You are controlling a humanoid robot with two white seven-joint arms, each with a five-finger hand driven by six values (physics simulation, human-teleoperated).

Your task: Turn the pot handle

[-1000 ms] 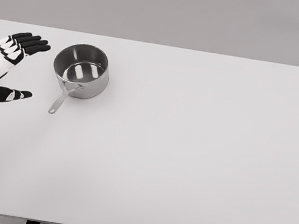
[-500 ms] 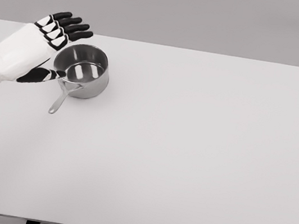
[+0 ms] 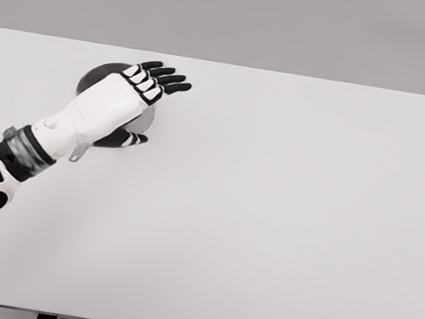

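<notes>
Left hand hovers flat with fingers spread, gripping nothing, over the pot at upper left, likely positioning to reach its handle.

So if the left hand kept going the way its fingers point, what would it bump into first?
Probably nothing. The left hand is spread open over the pot, fingers pointing right and slightly away. Beyond them there is only bare table, though its height above the surface is unclear.

Left robot hand over pot
</notes>
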